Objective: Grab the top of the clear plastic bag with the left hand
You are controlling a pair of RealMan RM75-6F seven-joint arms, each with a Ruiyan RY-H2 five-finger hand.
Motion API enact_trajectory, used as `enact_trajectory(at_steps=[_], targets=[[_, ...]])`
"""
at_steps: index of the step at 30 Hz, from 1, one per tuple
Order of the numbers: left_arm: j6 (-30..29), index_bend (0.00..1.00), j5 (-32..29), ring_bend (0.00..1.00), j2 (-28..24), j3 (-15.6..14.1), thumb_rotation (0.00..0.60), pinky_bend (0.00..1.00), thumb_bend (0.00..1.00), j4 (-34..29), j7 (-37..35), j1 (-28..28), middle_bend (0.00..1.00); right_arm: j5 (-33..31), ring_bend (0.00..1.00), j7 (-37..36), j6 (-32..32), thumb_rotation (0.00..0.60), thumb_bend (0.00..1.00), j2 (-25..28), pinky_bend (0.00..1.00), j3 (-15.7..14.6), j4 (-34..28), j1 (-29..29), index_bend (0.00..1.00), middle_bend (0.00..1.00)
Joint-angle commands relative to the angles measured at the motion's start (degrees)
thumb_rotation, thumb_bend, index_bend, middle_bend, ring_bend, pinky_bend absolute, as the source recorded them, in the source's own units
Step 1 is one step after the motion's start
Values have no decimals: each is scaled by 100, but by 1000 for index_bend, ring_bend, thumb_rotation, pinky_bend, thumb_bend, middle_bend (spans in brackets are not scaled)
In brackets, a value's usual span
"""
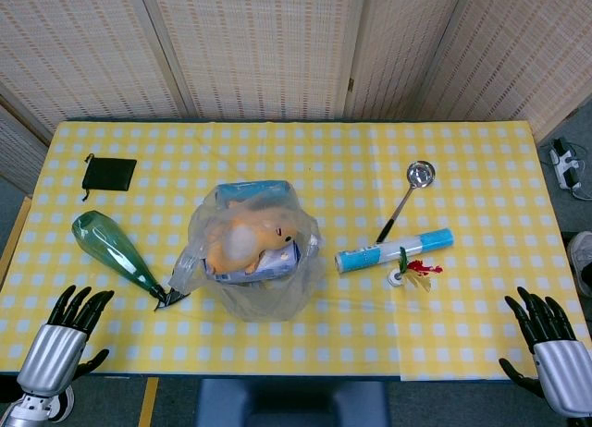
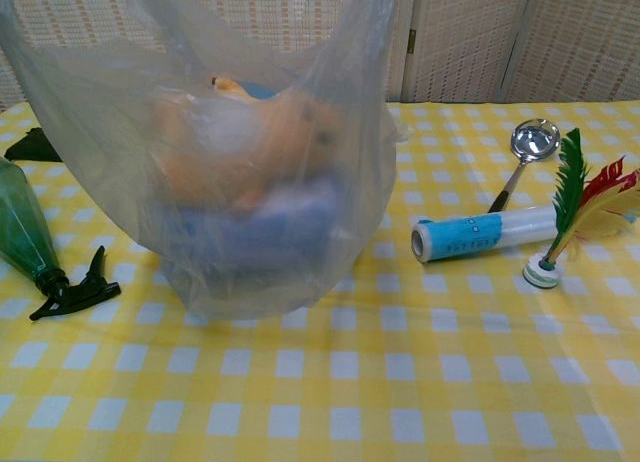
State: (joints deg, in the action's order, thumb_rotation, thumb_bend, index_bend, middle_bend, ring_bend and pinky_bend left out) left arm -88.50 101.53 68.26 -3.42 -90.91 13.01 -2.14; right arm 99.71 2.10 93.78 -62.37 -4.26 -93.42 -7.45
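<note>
The clear plastic bag (image 1: 252,251) sits at the table's middle, holding an orange plush toy (image 1: 248,235) and a blue packet. Up close in the chest view the bag (image 2: 240,152) fills the left half, and its top runs out of frame. My left hand (image 1: 63,339) hovers at the table's near left corner, fingers spread, holding nothing, well short of the bag. At the near right corner my right hand (image 1: 553,348) is likewise spread and empty. Neither hand shows in the chest view.
A green spray bottle (image 1: 113,250) lies left of the bag, between it and my left hand. A black pouch (image 1: 109,174) lies at the far left. Right of the bag are a ladle (image 1: 407,198), a blue-labelled roll (image 1: 393,250) and a feathered shuttlecock (image 1: 412,270).
</note>
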Motion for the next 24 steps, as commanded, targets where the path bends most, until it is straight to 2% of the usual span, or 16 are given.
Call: enact_trajectory(at_steps=[1, 7, 9, 12, 14, 18, 24], targets=[[22, 71, -16, 103, -4, -4, 600, 61, 198, -6, -29, -20, 184, -3, 0, -25, 26, 600, 235, 19, 0, -1, -2, -4, 0, 0], [-21, 69, 179, 107, -13, -46, 600, 69, 197, 43, -406, -131, 184, 38, 0, -71, 97, 600, 235, 39, 0, -49, 29, -41, 0, 0], [-72, 63, 394, 111, 12, -106, 600, 82, 193, 154, -968, -247, 180, 66, 0, -92, 155, 600, 235, 43, 0, -65, 40, -68, 0, 0], [-296, 42, 776, 109, 28, -210, 600, 93, 177, 460, -2424, -508, 148, 107, 0, -144, 196, 600, 235, 47, 0, -97, 67, -88, 0, 0], [-516, 31, 941, 102, 53, -164, 600, 92, 164, 664, -2813, -610, 126, 114, 0, -172, 179, 600, 235, 50, 0, -96, 71, -69, 0, 0], [-813, 31, 1204, 99, -9, -78, 600, 88, 132, 743, -3309, -844, 118, 143, 0, -187, 74, 600, 235, 59, 0, -100, 37, 10, 0, 0], [-914, 33, 1363, 94, -147, 85, 600, 64, 97, 508, -3541, -1178, 117, 279, 0, -243, -92, 600, 235, 105, 0, -210, 4, 100, 0, 0]])
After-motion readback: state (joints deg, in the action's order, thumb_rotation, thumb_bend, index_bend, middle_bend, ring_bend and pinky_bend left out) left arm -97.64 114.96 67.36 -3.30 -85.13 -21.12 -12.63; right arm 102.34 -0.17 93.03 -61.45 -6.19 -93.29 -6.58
